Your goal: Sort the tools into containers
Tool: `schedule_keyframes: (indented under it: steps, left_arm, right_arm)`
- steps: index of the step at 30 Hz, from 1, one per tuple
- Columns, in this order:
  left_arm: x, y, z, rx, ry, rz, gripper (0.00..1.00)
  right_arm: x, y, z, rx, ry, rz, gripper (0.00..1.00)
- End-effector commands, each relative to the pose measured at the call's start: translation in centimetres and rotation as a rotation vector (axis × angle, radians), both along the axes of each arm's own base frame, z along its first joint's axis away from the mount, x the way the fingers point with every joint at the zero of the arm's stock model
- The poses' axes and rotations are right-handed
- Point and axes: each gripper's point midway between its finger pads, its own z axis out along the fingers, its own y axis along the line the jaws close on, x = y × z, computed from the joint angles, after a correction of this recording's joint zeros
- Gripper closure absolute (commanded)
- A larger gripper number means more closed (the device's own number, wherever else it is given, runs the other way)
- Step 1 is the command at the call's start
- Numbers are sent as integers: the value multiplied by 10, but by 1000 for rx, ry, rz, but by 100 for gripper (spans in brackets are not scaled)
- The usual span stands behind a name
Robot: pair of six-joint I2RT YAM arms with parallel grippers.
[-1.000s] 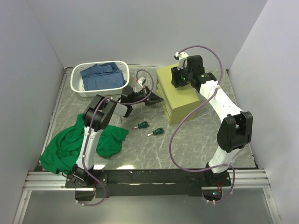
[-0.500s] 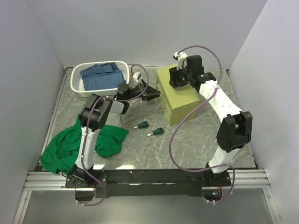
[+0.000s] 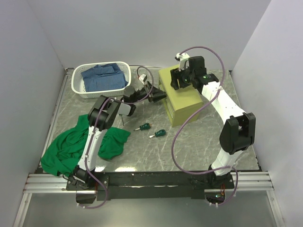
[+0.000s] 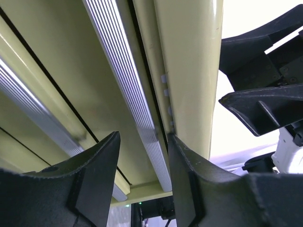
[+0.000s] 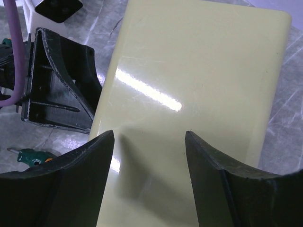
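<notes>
Though beside chest (image 3: 179, 96), left fingers (image 4: 97, 176) apart

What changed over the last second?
The left gripper drew back a little, then returned to the drawer front of the tool chest, jaws open around a silver drawer strip. The right gripper stayed over the chest top, open. The two short screwdrivers, basket and green cloth did not move.

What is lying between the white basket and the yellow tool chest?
In the top view, the left gripper lies there, pointing at the drawer side of the tool chest, with the white basket behind it.
</notes>
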Motion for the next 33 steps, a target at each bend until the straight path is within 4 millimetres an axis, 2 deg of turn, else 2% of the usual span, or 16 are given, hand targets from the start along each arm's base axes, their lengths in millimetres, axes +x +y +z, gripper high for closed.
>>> schedule_keyframes:
  steps: [1, 5, 17, 22, 23, 28, 31, 33]
  left_arm:
    - [-11, -24, 25, -71, -81, -24, 51]
    - [-15, -32, 19, -75, -56, -31, 56]
    - [-23, -27, 15, -182, -55, -21, 63]
    - [-27, -29, 8, -180, -26, -13, 61]
    - [-27, -33, 9, -181, -28, -18, 58]
    - [-27, -40, 17, -187, -49, -32, 55]
    - [-28, -40, 20, -193, -60, -35, 60]
    - [-31, -39, 24, -198, -74, -43, 71]
  right_arm:
    - [-37, -24, -86, -120, 293, -44, 30]
    - [-39, -23, -86, -111, 296, -46, 30]
    - [-43, -24, -89, -114, 309, -49, 31]
    - [-43, -24, -91, -114, 312, -52, 31]
    - [-42, -23, -91, -114, 309, -52, 31]
    - [-42, -23, -90, -116, 305, -53, 31]
    - [-43, -24, -92, -119, 309, -53, 31]
    - [-43, -24, -94, -121, 310, -54, 31]
